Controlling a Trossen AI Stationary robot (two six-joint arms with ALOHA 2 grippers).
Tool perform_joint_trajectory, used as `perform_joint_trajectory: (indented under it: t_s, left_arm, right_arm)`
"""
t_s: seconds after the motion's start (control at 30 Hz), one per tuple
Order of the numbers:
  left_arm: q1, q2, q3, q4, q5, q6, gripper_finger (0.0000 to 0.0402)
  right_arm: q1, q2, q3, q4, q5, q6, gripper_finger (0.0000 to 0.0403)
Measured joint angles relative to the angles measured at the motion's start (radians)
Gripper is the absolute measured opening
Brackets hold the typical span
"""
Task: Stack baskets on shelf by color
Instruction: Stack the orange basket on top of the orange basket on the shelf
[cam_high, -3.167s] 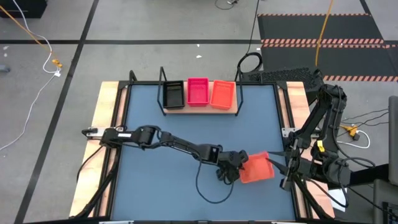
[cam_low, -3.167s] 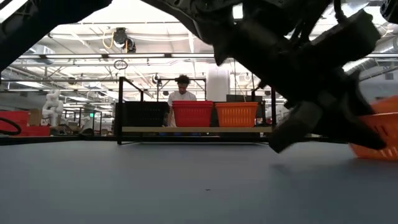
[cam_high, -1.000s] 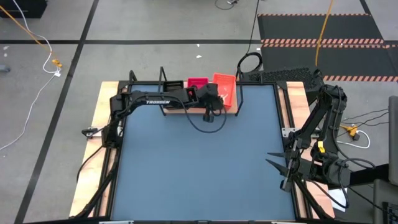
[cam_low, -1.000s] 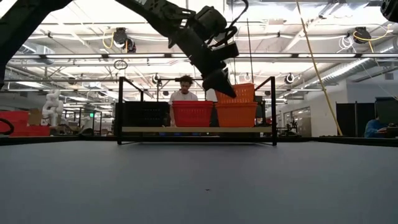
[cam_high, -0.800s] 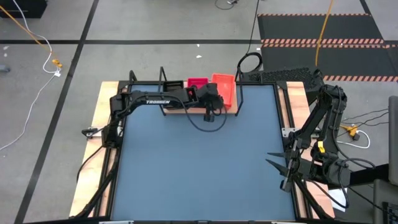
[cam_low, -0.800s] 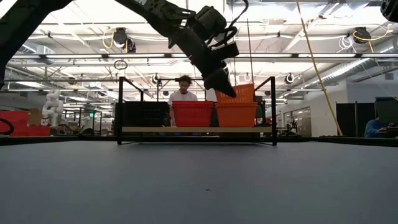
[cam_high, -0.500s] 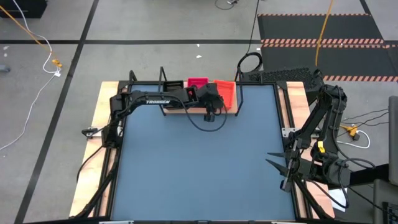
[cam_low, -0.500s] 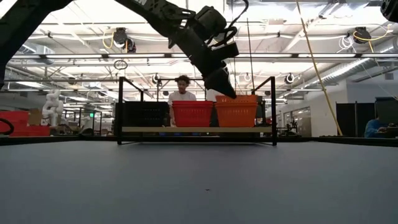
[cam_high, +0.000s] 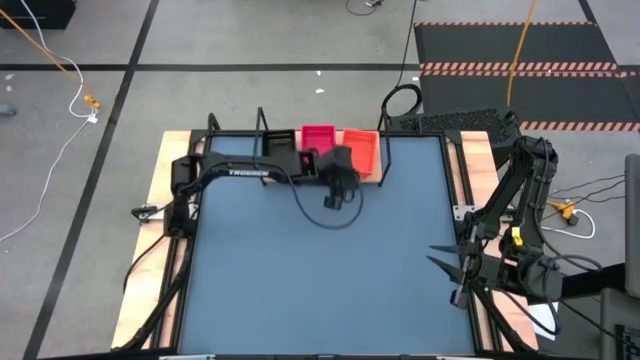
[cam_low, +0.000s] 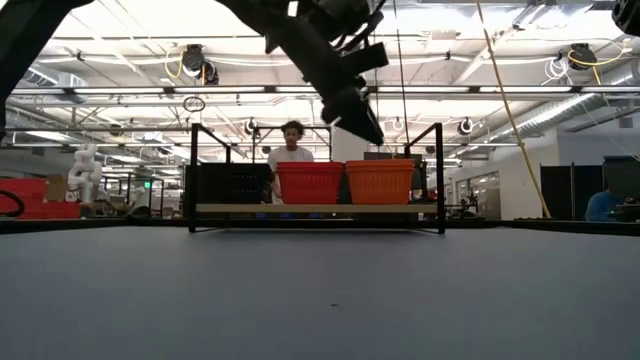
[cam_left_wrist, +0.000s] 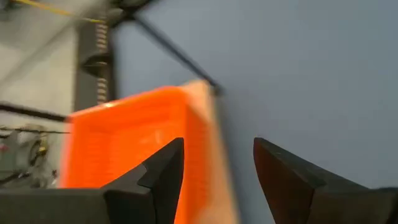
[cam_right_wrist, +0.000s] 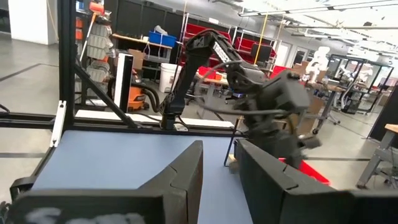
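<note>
Left arm: reaches from the table's left edge toward the shelf (cam_high: 372, 181) at the far side. Left gripper (cam_high: 337, 192) hangs just in front of the shelf's front edge, raised above the baskets in the low view (cam_low: 362, 127). Its fingers (cam_left_wrist: 155, 177) stand spread apart, empty, with the near rim of the orange stack showing between them in the wrist view.

Shelf: light wooden plank on a black wire frame with upright posts, at the far middle of the blue-grey table (cam_high: 300, 270).

Black baskets (cam_low: 228, 183): left slot of the shelf; mostly hidden under the arm from above.

Pink-red baskets (cam_high: 318, 137): middle slot, just beside the black ones. Count within the stack cannot be told.

Orange baskets (cam_high: 364, 149): right slot, touching the pink-red stack, seated level in the low view (cam_low: 380, 181). Apart from the gripper; nothing holds them.

Right arm: folded at the table's right edge, well apart from the shelf. Right gripper (cam_high: 447, 268) points in over the near-right part of the tabletop. From its wrist view the two fingers (cam_right_wrist: 184, 174) show a narrow gap with nothing between them.

Background, low view: a person (cam_low: 292, 145) stands behind the shelf, beyond the pink-red baskets.
</note>
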Motion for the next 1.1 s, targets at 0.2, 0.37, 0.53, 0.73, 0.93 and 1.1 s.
perform_joint_trajectory:
  t_s: [0.2, 0.37, 0.53, 0.73, 0.93, 1.1]
  left_arm:
    - [-0.062, 0.002, -0.062, -0.036, 0.020, 0.032, 0.0195]
    - [-0.042, 0.002, -0.119, 0.086, 0.018, -0.017, 0.0195]
    - [0.003, 0.003, -0.188, 0.228, 0.017, -0.042, 0.0195]
    - [0.051, 0.002, -0.202, 0.272, 0.032, -0.098, 0.0195]
    - [0.071, 0.013, -0.202, 0.315, 0.042, -0.100, 0.0195]
    - [0.067, 0.042, -0.200, 0.410, 0.050, -0.094, 0.0195]
  right_arm:
    - [0.000, 0.000, -0.003, 0.000, 0.000, 0.044, 0.0092]
    - [0.000, 0.007, -0.003, 0.000, 0.000, 0.069, 0.0092]
    - [0.000, 0.008, -0.003, 0.000, 0.000, 0.058, 0.0092]
    - [-0.008, 0.007, -0.003, 0.000, 0.000, 0.032, 0.0092]
    - [-0.024, 0.006, -0.003, 0.000, 0.000, 0.037, 0.0092]
    - [-0.025, 0.006, -0.004, 0.000, 0.000, 0.043, 0.0092]
